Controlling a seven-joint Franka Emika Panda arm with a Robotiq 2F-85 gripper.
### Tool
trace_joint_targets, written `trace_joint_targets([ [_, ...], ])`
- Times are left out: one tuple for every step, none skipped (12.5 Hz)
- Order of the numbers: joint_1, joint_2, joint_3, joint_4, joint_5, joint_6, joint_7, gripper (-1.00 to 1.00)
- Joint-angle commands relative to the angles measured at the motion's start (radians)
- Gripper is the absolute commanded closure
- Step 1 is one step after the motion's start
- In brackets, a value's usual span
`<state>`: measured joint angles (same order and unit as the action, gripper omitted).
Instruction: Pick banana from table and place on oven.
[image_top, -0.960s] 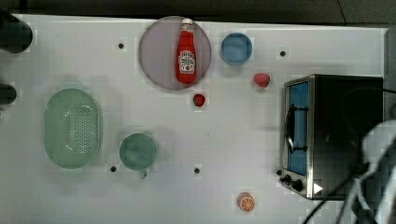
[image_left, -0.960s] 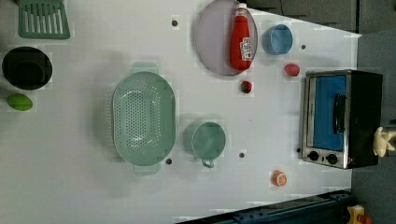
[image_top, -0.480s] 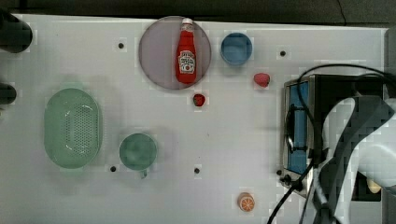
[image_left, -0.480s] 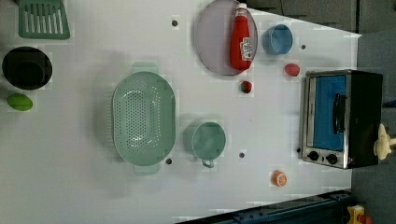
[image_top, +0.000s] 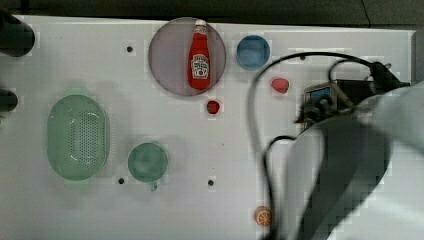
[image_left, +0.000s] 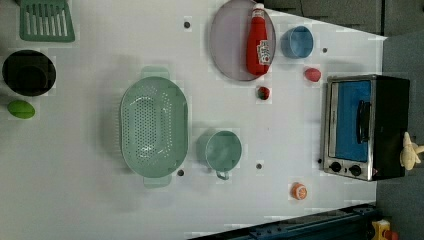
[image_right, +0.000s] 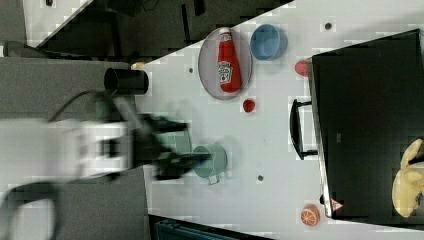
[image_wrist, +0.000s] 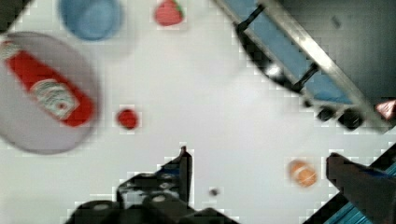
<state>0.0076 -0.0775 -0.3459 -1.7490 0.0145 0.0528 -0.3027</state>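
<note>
Top view: arm (image_top: 345, 165) blurs across the top view's right, covering most of the oven (image_top: 350, 87).

Left view: banana (image_left: 410, 151) lies on the oven's black top, at its far edge — placing looks done.

Right view: same, pale cream-yellow, curved, resting on the black top.

Wrist view: gripper (image_wrist: 261, 163) spread wide, empty, over the table (image_wrist: 210, 93).

Robot lab: white holed table (image_left: 100, 200)
</note>
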Motion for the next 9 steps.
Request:
trace_joint_targets([
  [0.021,-0.093,0.113,0.010,-0.002,-0.069,0.372,-1.00],
  [0.021,-0.113,0.159,0.010,-0.004,-0.069,0.390,-1.00],
  [0.021,-0.129,0.196,0.010,-0.024,-0.069,0.396,-1.00],
  [0.021,-0.140,0.222,0.010,-0.050,-0.070,0.396,-1.00],
  [0.021,-0.147,0.243,0.008,-0.069,-0.082,0.396,-1.00],
  [0.021,-0.151,0.259,0.007,-0.072,-0.099,0.396,-1.00],
  [0.021,-0.153,0.269,0.007,-0.072,-0.108,0.396,-1.00],
  [0.021,-0.154,0.274,0.007,-0.072,-0.108,0.396,-1.00],
  [0.021,-0.154,0.275,0.007,-0.072,-0.108,0.396,-1.00],
])
